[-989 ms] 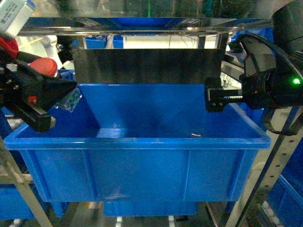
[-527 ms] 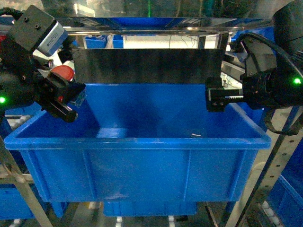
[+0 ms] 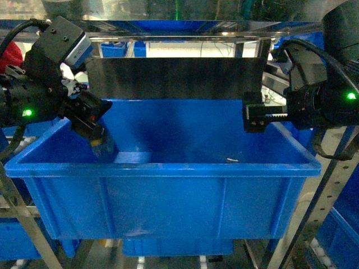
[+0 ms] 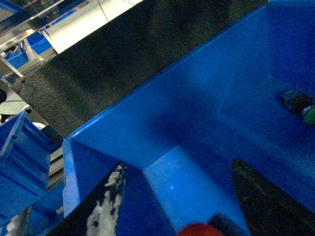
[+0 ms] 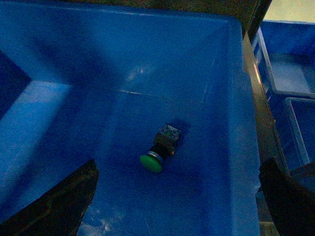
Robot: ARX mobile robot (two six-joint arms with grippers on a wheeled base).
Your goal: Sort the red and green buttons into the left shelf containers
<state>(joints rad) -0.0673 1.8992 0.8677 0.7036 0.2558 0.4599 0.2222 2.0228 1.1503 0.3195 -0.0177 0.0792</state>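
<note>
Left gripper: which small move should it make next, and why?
Probably open the jaws. The left gripper hangs inside the blue bin with the red button between its fingers, and a green button already lies on the floor.

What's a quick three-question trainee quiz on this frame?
1. True or false: the green button lies on its side on the floor of the blue bin.
2. In the left wrist view, the button cap showing between the fingers of the left end effector is: A) red, B) yellow, C) white.
3. Fill in: in the right wrist view, the number of buttons on the bin floor is ___.

Key: 1 true; 2 A; 3 one.
</note>
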